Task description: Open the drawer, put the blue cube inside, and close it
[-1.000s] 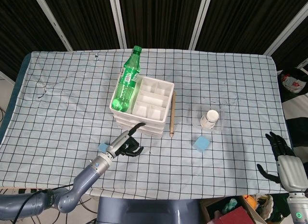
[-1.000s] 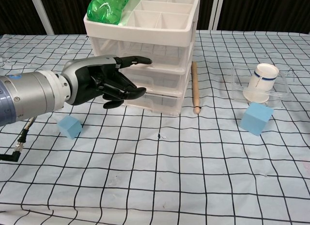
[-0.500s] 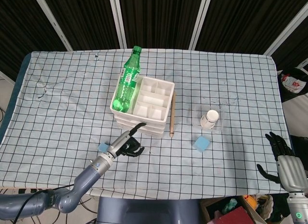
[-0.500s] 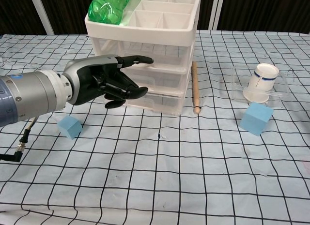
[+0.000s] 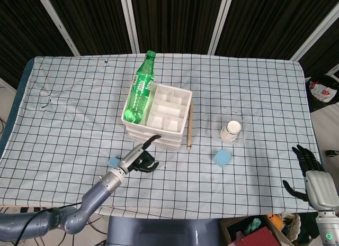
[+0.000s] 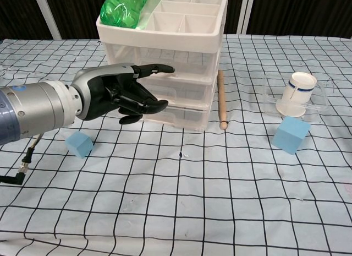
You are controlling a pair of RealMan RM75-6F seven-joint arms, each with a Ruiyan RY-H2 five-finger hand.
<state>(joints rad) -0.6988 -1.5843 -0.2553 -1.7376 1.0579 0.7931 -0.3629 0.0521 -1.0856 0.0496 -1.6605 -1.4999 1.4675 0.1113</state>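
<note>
L hand (image 6: 118, 93) empty, fingers part-curled, one extended at drawer unit (image 6: 181, 74) front. Risk: fingertip slips off, shoves light unit w/ bottle (image 6: 124, 7).

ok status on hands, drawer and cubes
Left hand at drawer unit front, holding nothing. Right hand idle, open. Drawers shut. Blue cubes on cloth.
</note>
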